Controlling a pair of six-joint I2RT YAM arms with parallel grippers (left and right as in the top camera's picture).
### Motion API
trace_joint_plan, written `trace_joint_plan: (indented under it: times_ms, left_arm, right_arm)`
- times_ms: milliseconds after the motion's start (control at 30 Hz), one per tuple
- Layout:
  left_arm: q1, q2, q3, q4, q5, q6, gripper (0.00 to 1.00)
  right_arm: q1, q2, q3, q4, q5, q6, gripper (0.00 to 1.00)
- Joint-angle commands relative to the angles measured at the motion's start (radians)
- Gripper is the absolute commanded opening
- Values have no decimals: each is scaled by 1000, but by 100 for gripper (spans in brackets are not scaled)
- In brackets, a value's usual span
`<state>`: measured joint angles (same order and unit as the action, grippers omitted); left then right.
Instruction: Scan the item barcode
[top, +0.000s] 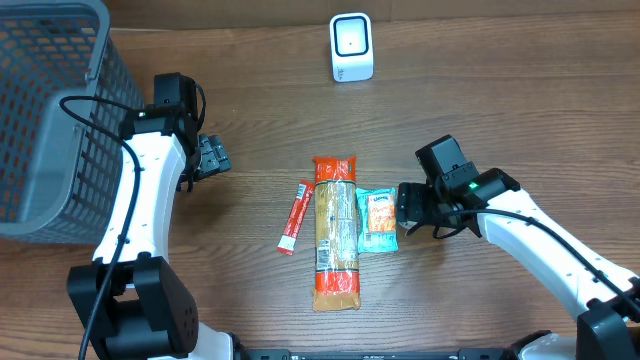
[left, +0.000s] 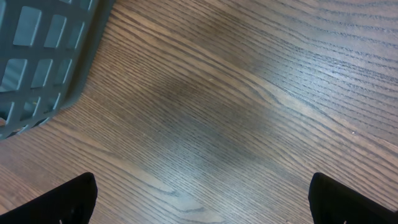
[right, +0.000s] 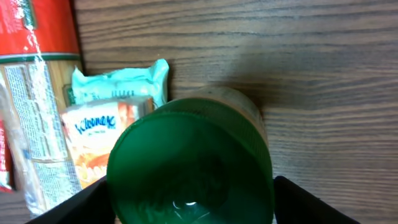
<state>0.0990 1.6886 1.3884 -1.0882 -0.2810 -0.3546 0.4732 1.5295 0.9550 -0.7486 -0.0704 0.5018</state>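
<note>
A container with a green lid (right: 189, 162) stands on the wood table between my right gripper's (right: 189, 202) fingers, which rest against both of its sides. In the overhead view the right gripper (top: 408, 208) covers it. Just left of it lies a Kleenex tissue pack (top: 378, 220) (right: 106, 118). A long pasta packet (top: 336, 232) with red ends and a red sachet stick (top: 294, 217) lie further left. The white scanner (top: 351, 47) stands at the back. My left gripper (top: 212, 157) (left: 202, 202) hangs open over bare wood, holding nothing.
A grey mesh basket (top: 50, 110) fills the back left corner, and its corner (left: 43, 56) shows close to the left gripper. Bare tabletop lies between the scanner and the items.
</note>
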Motion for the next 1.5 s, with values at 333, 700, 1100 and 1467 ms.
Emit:
trace_joint_plan:
  times_ms: [333,700,1100,1467]
  left_arm:
    - [-1,-21,19,0,-6,26,100]
    - [-1,-21,19,0,-6,26,100]
    - [-1,-21,19,0,-6,26,100]
    - [-1,-21,19,0,-6,26,100]
  right_arm:
    - [5,-14,-7,-116,204,-197,73]
    - [4,-14,-7,-101,179,151,84]
    - [5,-14,-7,-52,185,122,62]
    - [4,-14,-7,-86,186,-266,75]
